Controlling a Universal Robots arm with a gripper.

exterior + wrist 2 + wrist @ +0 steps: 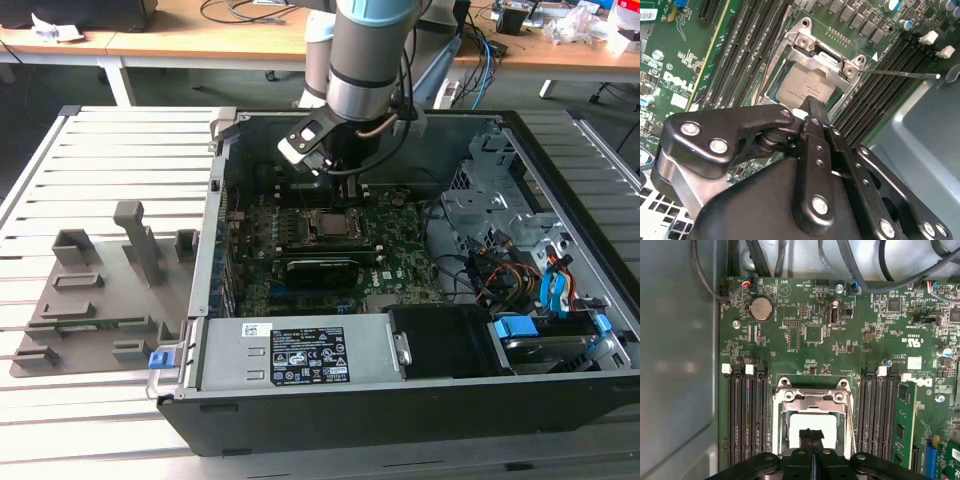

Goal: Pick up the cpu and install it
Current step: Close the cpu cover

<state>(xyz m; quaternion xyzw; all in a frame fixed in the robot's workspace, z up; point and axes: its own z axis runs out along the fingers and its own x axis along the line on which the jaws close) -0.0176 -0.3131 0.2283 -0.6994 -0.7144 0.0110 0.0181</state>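
My hand (810,104) is pressed together, its 2 black fingers (813,145) meeting tip to tip with nothing between them. The cpu (807,86) lies flat in the socket (814,58), directly beneath my fingertips. I cannot tell whether the tips touch its top or hang just above it.

The cpu is a flat square with a pale, matte metal top. The socket's silvery stamped bracket frames it, with rounded corners and bright screw heads. Long black memory slots (747,415) with white latches run on both sides of the socket, all on a green circuit board (805,355) dotted with small parts. My fingers are smooth black links with shiny rivets.

In the second wrist view a thin wire lever (900,74) stretches away from the socket across the slots. The first wrist view shows a round silver coin cell (761,309) beyond the socket, and black cables (865,270) past the board's edge. In the exterior view my arm (365,50) reaches down into an open black computer case (400,410) resting on a slatted bench (120,150). A grey plastic fixture plate (90,300) lies on the bench outside the case, well apart from the socket.
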